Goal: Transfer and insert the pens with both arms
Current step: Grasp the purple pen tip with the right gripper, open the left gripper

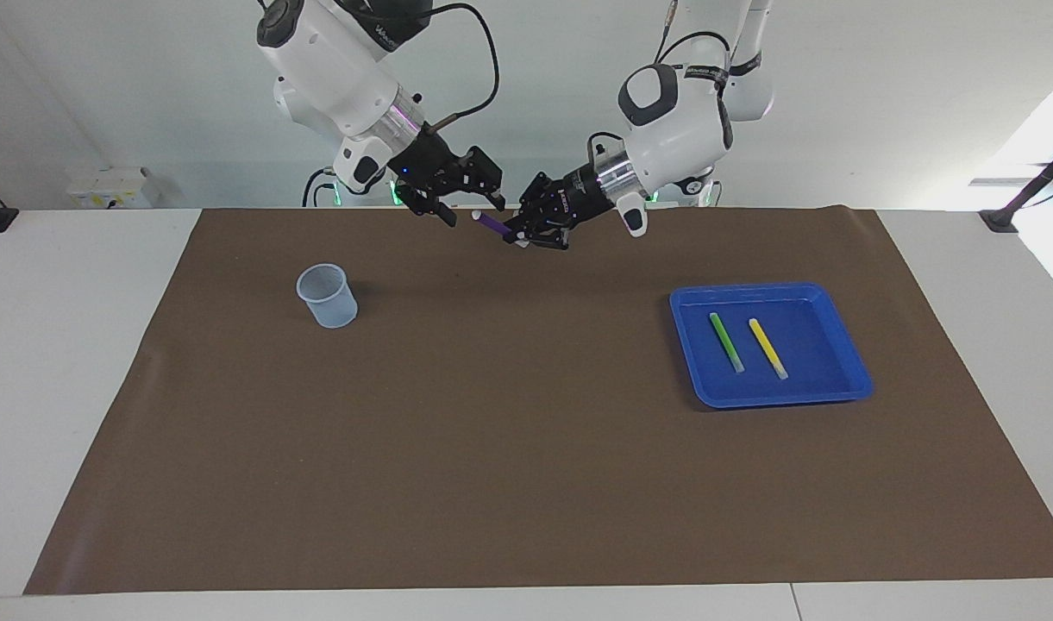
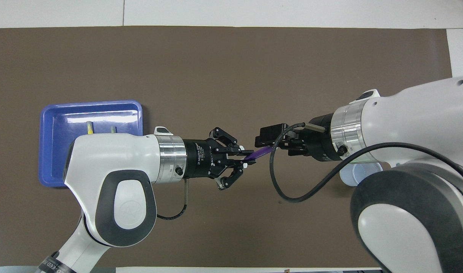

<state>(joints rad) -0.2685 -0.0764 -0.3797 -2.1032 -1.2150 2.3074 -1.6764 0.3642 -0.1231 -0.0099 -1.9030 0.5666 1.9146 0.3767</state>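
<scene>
Purple pen (image 1: 493,226), thin and stick-like, sits pinched by left gripper (image 1: 517,235); right gripper (image 1: 470,205) spread beside it.

Two white arms (image 1: 345,69), grey-black joint caps, silver wrist rings, black looping cables, black linkage pincers (image 2: 242,162), small white lettering.

A robotics lab: two white arms (image 1: 664,121) mounted at the frame's top, over a brown mat (image 1: 526,483) on a bare white surface (image 1: 52,388).
</scene>
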